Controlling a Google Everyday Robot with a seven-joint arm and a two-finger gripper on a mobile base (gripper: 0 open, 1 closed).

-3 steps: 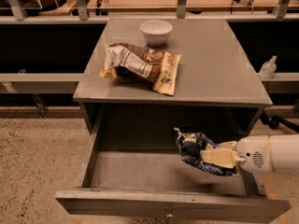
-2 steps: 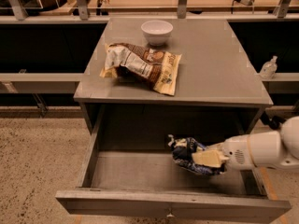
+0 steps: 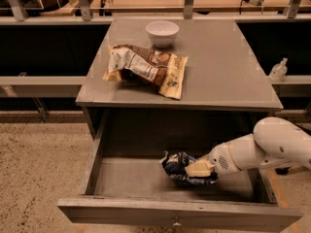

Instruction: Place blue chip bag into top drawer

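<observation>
The blue chip bag [image 3: 178,165], dark navy and crinkly with white marks, is inside the open top drawer [image 3: 126,183], low over its floor at centre right. My gripper [image 3: 196,169] reaches in from the right on a white arm and is opening to let go of the blue chip bag, with a cream fingertip [image 3: 198,168] at the bag's right side. The drawer is pulled fully out, and its front panel carries a small metal pull [image 3: 176,223].
On the grey cabinet top [image 3: 228,76] lie a larger brown, white and tan bag [image 3: 146,68] and a white bowl [image 3: 162,32]. A small clear bottle [image 3: 278,70] stands on a ledge at the right. The floor is speckled.
My gripper has carried the blue chip bag leftward and lower into the drawer; the arm reaches further in from the right.
</observation>
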